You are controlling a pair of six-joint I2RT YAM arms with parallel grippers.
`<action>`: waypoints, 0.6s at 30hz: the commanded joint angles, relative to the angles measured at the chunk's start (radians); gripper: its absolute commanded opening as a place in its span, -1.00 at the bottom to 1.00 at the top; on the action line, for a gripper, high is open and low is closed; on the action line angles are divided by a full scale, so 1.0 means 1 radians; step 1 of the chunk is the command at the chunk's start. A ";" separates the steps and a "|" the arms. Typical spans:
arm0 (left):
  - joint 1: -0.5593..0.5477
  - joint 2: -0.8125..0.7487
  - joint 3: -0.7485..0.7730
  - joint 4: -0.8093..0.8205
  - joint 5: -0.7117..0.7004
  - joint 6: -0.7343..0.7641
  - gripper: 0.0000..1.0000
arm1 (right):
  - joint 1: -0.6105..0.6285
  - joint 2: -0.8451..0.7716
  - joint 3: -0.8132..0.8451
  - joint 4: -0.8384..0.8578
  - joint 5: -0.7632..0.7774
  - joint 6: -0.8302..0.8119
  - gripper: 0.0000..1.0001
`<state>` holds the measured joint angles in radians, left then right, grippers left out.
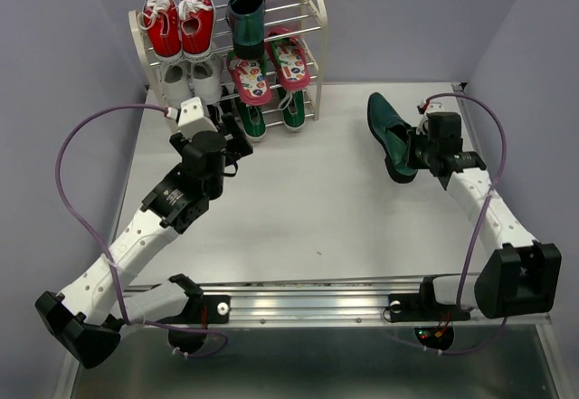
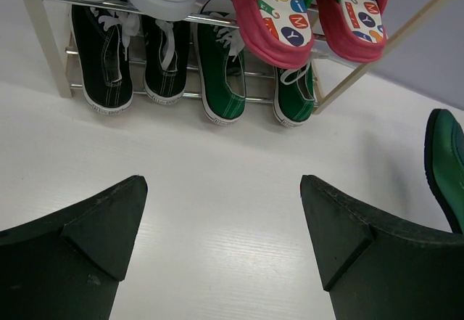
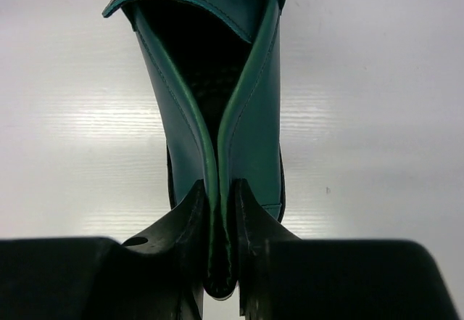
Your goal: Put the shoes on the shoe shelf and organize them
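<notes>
The shoe shelf [image 1: 315, 19] stands at the table's back left. It holds one dark green loafer [image 1: 245, 10] on top, red-pink flip-flops [image 1: 271, 66] on the middle tier and green sneakers [image 1: 271, 114] at the bottom. In the left wrist view the green sneakers [image 2: 225, 80] and flip-flops [image 2: 279, 11] lie ahead. My left gripper [image 2: 223, 222] is open and empty over bare table in front of the shelf. My right gripper [image 1: 418, 148] is shut on the heel of the second dark green loafer [image 1: 389, 132], pinching its squeezed heel collar [image 3: 217, 189] at the right of the table.
Red sneakers [image 1: 179, 23] sit on the shelf's top tier, white sneakers [image 1: 192, 78] on the middle tier, black sneakers [image 2: 130, 59] on the bottom left. A metal rail [image 1: 308, 304] runs along the table's near edge.
</notes>
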<state>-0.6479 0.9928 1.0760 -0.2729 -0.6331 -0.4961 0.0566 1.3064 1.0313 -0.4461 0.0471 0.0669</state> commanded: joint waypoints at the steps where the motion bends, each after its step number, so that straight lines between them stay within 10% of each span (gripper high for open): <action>1: -0.001 -0.039 0.029 -0.002 -0.042 -0.039 0.98 | 0.022 -0.105 0.061 0.147 0.002 0.027 -0.99; 18: -0.002 -0.071 0.004 -0.098 -0.089 -0.131 0.98 | 0.172 -0.154 0.390 0.149 -0.538 0.054 -0.99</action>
<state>-0.6479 0.9440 1.0756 -0.3660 -0.6807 -0.6102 0.2035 1.1664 1.2572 -0.4652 -0.3218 0.1097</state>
